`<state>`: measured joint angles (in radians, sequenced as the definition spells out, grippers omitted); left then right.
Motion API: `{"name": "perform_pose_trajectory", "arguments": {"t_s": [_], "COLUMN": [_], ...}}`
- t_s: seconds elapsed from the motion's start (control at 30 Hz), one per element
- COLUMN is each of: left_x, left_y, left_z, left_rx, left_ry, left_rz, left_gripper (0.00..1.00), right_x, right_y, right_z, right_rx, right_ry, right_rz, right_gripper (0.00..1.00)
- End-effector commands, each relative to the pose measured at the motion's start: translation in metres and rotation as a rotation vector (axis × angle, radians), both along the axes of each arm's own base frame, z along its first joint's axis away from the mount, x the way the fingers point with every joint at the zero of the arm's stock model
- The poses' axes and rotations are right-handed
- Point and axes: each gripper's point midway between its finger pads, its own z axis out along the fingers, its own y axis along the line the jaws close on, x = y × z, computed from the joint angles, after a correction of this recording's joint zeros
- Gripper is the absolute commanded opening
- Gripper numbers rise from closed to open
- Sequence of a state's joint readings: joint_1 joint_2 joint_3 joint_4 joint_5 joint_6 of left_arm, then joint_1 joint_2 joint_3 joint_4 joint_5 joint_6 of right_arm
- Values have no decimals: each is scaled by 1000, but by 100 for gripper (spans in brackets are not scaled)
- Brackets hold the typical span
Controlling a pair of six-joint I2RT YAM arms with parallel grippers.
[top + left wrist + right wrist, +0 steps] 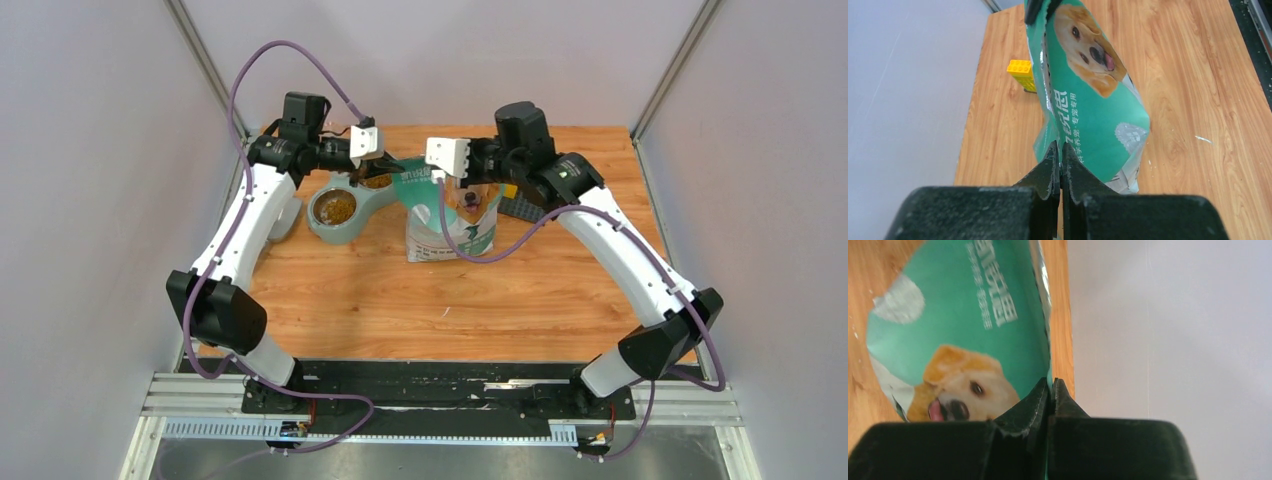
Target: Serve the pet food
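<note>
The left pincer (1060,150) and right pincer (1050,385) each clamp the thin top edge of the bag (1093,115), at opposite ends. Some pet food (335,207) lies in the bowl (352,230) beside it on the table (450,300). Loose and light, it probably scatters, so handle it through the slick, floppy bag top.

The pet food (337,207) is lying as a loose heap of small brown kibble, filling the nearer round well of a grey-green double feeder (352,232) (more is showing in the farther well, partly hidden).
</note>
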<state>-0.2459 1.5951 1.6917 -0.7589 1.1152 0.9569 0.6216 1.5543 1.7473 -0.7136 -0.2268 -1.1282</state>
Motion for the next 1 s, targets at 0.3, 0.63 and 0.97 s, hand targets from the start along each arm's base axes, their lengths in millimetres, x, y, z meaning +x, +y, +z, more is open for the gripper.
{"name": "perform_pose_trajectory", "arguments": {"t_s": [0.3, 0.63, 0.97], "left_x": [-13, -13, -19], "left_y": [14, 1, -7], "left_z": [13, 33, 45], "left_rx": [-12, -85, -145], "left_ry": [57, 40, 45], "left_rz": [9, 6, 23], "left_gripper": [0, 21, 67], "right_x": [22, -8, -46], "right_y": [-173, -127, -15], "right_z": [57, 86, 73], "right_rx": [-2, 248, 380], "right_ry": [-131, -59, 162], "right_rz": [-492, -270, 170], "right_gripper": [0, 16, 75]}}
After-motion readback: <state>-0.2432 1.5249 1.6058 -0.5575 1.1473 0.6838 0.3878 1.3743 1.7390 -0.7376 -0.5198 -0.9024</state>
